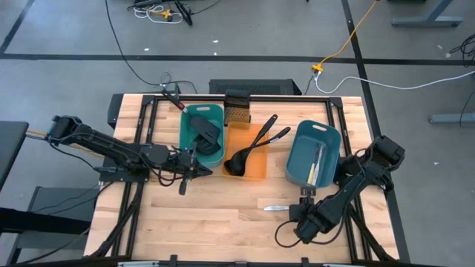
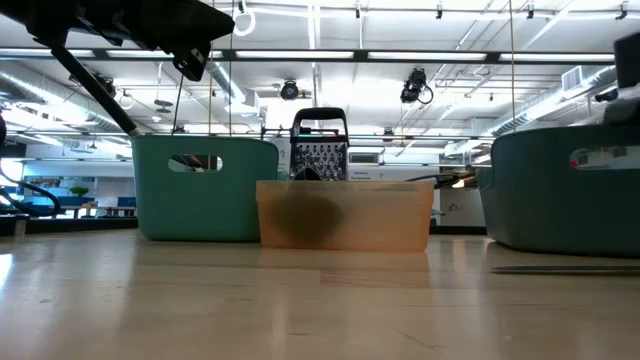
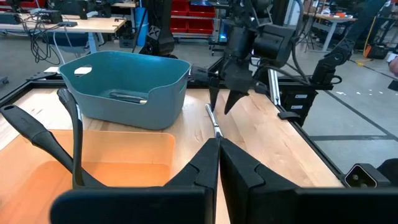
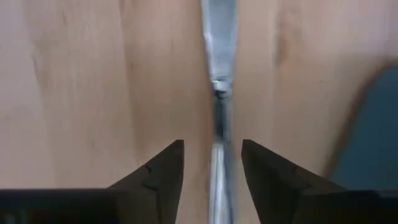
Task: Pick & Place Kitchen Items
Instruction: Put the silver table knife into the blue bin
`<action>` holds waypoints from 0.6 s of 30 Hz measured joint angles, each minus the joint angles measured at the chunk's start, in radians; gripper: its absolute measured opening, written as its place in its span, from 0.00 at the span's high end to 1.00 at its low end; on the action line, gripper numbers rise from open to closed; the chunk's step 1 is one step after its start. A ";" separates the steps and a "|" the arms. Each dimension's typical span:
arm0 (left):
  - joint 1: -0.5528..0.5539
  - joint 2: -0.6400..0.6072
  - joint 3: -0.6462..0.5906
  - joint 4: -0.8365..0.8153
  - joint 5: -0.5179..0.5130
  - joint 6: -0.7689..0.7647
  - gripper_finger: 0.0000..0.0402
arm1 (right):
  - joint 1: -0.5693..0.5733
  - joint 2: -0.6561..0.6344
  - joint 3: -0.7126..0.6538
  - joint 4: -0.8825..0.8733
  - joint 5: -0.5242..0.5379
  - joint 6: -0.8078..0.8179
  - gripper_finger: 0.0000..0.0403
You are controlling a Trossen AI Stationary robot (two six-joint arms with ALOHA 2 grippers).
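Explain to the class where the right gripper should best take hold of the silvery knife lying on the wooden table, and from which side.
Probably from straight above, at its handle: the knife lies flat on the table, and the right gripper hangs over it, fingers open either side of the thin shaft, so closing across its width suits.

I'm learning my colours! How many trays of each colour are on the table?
teal tray: 1
orange tray: 1
blue tray: 1
Total: 3
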 joint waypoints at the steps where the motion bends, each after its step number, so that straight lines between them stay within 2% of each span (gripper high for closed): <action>1: 0.000 0.000 0.000 0.000 0.000 0.000 0.95 | -0.005 0.000 -0.013 0.024 -0.019 -0.012 0.58; 7: 0.000 0.000 0.000 0.000 0.000 0.002 0.95 | -0.037 -0.001 -0.080 0.112 -0.040 -0.024 0.62; 12: 0.000 0.000 0.000 0.000 0.000 0.004 0.95 | -0.046 -0.004 -0.090 0.116 -0.043 -0.026 0.63; 18: 0.000 0.000 0.000 0.000 0.000 0.005 0.95 | -0.048 0.001 -0.068 0.110 0.013 -0.063 0.64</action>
